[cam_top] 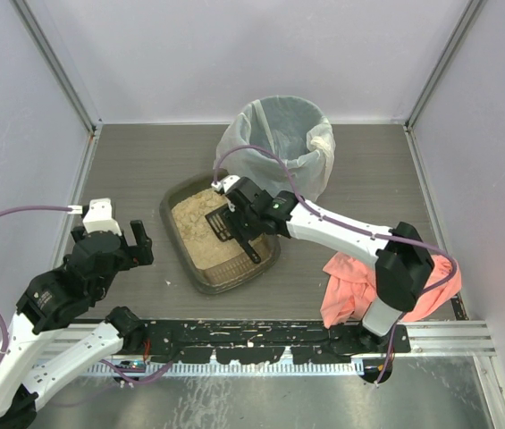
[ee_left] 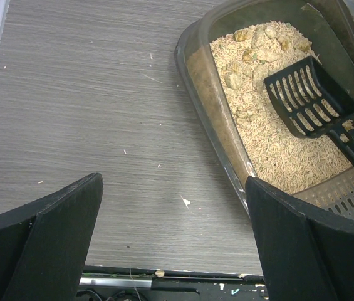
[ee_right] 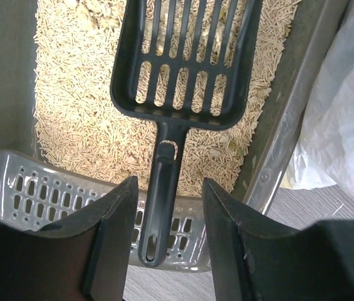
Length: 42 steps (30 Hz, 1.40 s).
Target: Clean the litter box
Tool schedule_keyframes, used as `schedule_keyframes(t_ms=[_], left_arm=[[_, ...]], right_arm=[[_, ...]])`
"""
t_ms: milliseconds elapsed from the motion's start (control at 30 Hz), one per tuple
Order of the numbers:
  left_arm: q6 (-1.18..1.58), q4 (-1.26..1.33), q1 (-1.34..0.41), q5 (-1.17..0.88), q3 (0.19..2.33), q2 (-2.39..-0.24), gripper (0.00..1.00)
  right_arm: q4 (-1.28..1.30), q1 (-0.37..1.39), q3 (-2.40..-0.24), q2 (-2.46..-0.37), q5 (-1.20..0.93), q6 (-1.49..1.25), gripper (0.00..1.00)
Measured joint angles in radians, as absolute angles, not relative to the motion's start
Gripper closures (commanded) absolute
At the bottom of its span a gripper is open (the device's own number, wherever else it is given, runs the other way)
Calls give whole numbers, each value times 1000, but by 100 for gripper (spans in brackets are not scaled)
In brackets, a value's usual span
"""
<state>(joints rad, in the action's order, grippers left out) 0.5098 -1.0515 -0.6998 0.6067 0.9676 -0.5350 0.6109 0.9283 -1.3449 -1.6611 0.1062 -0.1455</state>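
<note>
Sitting on grey wood-grain table (cam_top: pixel 136 170), litter box (ee_left: pixel 203 94) holds scoop (ee_right: pixel 178 116); left end effector (ee_left: pixel 173 182) gapes, right end effector (ee_right: pixel 169 185) apparently apart.

The shallow, round-cornered rectangular litter box (ee_left: pixel 202 88) of dark grey-brown translucent plastic lies flat directly under the right gripper (ee_right: pixel 167 188), its floor covered with tan pellets (ee_right: pixel 76 125), paler clumps (ee_left: pixel 258 44) gathered beyond the fingertips.

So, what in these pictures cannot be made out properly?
- Top view: the right arm covers part of the pink cloth; what the bin holds is unclear inside its white bag.
- Left wrist view: the litter box is cut off by the right edge, its near corner behind a finger.
- Right wrist view: the scoop is cut off by the top edge and hides some litter.
</note>
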Motion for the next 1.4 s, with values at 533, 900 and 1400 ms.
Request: schedule_keyframes(t_ms=[533, 900, 1400], left_arm=[[506, -1045, -700, 598, 964, -543, 2], [500, -1039, -700, 583, 959, -554, 2], [466, -1013, -700, 543, 957, -562, 2]], right_arm=[[348, 1001, -1067, -1523, 199, -190, 46], [263, 997, -1008, -1526, 231, -193, 52], [217, 997, -965, -1527, 183, -200, 81]])
